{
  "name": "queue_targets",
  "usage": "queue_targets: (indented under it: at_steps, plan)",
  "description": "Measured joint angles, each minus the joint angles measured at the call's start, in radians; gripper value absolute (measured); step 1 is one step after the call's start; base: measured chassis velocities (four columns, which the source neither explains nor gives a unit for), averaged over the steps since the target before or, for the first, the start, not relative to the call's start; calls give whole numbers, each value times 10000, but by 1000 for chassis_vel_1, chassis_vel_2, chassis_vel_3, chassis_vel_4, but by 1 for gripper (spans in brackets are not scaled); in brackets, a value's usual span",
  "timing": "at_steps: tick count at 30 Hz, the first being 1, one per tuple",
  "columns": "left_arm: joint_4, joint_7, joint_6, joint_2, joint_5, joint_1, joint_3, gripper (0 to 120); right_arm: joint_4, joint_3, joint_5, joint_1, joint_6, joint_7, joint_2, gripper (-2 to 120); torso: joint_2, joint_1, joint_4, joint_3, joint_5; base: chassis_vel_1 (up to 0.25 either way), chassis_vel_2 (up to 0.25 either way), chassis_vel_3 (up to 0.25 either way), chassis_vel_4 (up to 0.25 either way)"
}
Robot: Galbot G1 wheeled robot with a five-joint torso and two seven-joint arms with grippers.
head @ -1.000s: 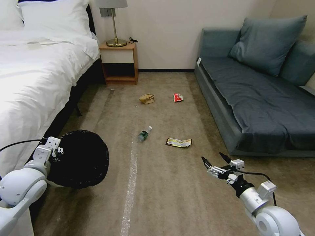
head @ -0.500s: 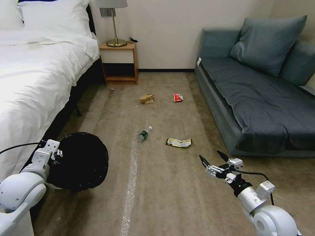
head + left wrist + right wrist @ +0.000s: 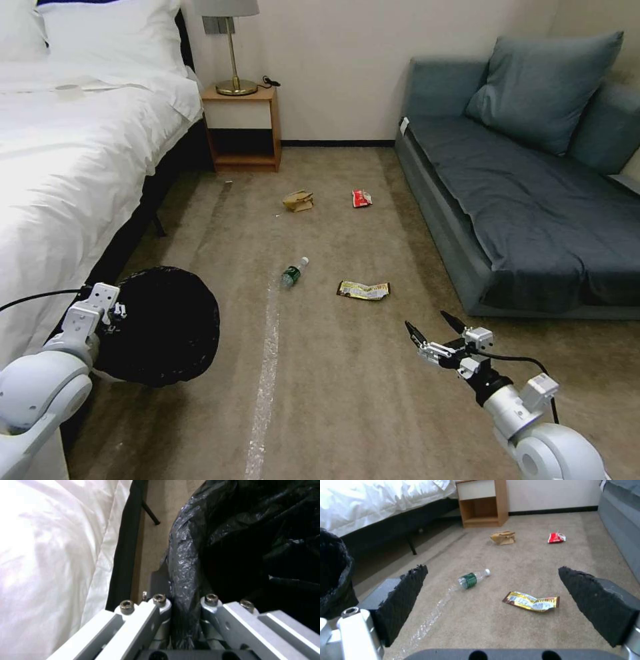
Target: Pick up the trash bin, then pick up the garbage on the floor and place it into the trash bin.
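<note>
The trash bin [image 3: 160, 327], lined with a black bag, hangs at the lower left beside the bed. My left gripper [image 3: 110, 303] is shut on its rim, and in the left wrist view the fingers [image 3: 160, 610] pinch the crinkly bag edge [image 3: 185, 585]. My right gripper [image 3: 427, 321] hovers open over the floor [image 3: 333, 400], short of the garbage. A green-labelled bottle [image 3: 294, 271] and a brown-yellow wrapper [image 3: 363, 289] lie nearest. A brown paper bag [image 3: 299, 200] and a red packet [image 3: 361, 198] lie farther off. The right wrist view shows the bottle [image 3: 473, 578] and wrapper [image 3: 531, 601] ahead between the open pads [image 3: 403, 597].
A white bed [image 3: 73, 173] runs along the left and a blue-grey sofa [image 3: 533, 200] along the right. A wooden nightstand [image 3: 243, 127] with a lamp stands at the far wall. A pale streak [image 3: 267, 373] runs down the carpet strip between them.
My right arm has moved only slightly, its gripper still open. The bin in my left gripper has barely moved.
</note>
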Motion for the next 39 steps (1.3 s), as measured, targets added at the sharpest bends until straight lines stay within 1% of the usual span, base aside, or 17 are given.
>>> queue_targets:
  at_steps: [4,18,21,26,39]
  plan:
    - [71,0,-148,17,95,74,36,4,-35,13,-73,-52,56,-21,59,100,0,0,0,0,0,-15,14,13,-9]
    - [168,5,-272,4,140,87,-40,4,-125,-35,-205,-13,72,-11,112,100,0,1,1,1,0,-69,70,73,-68]
    - [186,7,-315,-12,181,73,41,4,-149,-56,-215,-1,71,-10,128,100,0,0,0,1,1,-51,49,58,-62]
    - [252,123,-445,-146,386,129,187,4,-192,-59,-226,8,72,12,130,100,0,0,0,1,0,-68,49,62,-61]
    - [374,191,-599,-283,542,132,232,4,-386,-200,-258,149,58,8,116,100,0,0,0,1,1,-64,70,67,-60]
